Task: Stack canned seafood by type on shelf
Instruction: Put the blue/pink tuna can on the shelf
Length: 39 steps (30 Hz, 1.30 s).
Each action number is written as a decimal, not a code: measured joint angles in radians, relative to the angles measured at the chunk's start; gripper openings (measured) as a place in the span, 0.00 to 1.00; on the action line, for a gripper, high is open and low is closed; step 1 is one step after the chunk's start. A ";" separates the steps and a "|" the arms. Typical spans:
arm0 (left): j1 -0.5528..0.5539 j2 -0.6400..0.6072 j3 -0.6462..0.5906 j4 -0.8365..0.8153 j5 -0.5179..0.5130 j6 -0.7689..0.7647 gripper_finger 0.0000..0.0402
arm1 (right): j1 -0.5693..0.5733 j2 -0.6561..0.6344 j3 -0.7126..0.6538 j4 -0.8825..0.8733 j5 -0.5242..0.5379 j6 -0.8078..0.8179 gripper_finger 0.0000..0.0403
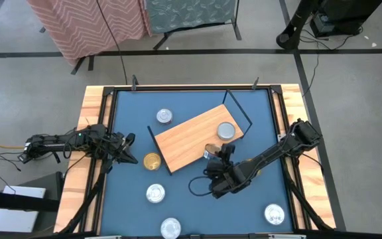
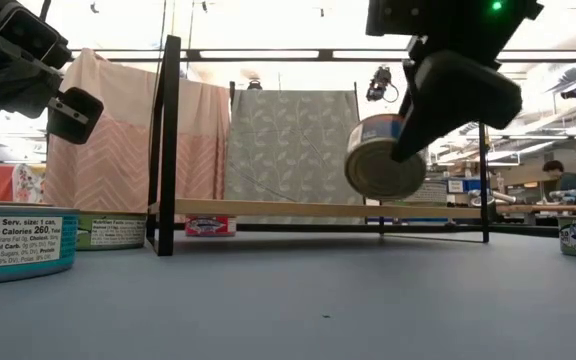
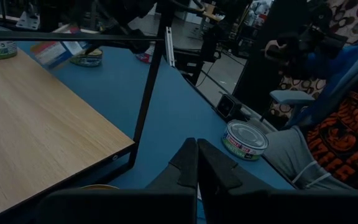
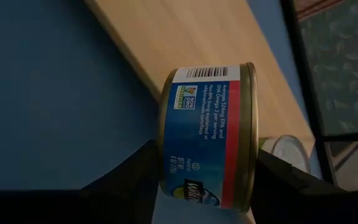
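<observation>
- The blue table (image 1: 184, 199) with its wooden rim fills the middle and lower part of the high view.
- The shelf (image 1: 188, 137), a light-wood board with thin black wire end frames, lies at a slant in the centre of that view, its right end higher in the frame than its left.
- The right arm comes in from the right edge of the table and reaches toward the centre; the right gripper (image 1: 212, 154) hangs just below the shelf's lower edge in the frame.
- Its fingers are clamped on a blue-labelled can (image 4: 207, 138), one on each flat face. The can is turned on its side and gold-rimmed. In the low view it hangs clear of the table, in front of the shelf board.
- The left arm lies at centre left of the high view, over the table's left rim. The left gripper (image 1: 128, 154) has its fingers pressed together and holds nothing.
- A silver-lidded can (image 1: 226, 130) sits on the shelf near its right end.
- A gold-lidded can (image 1: 152, 160) lies on the table just right of the left gripper, beside the shelf's left end.
- Four more silver-lidded cans lie on the table: one (image 1: 164, 117) above the shelf, one (image 1: 155, 193) at lower centre left, one (image 1: 170, 228) at the bottom edge, one (image 1: 274, 214) at lower right.
</observation>
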 joint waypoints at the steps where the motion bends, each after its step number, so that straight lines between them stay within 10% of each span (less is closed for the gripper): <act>1: 0.000 0.000 0.000 0.000 0.000 0.000 0.02 | -0.003 0.000 0.000 0.003 0.011 -0.003 0.50; 39: 0.000 0.000 0.000 0.015 -0.001 0.000 0.02 | -0.111 0.001 -0.091 0.232 -0.032 -0.235 0.65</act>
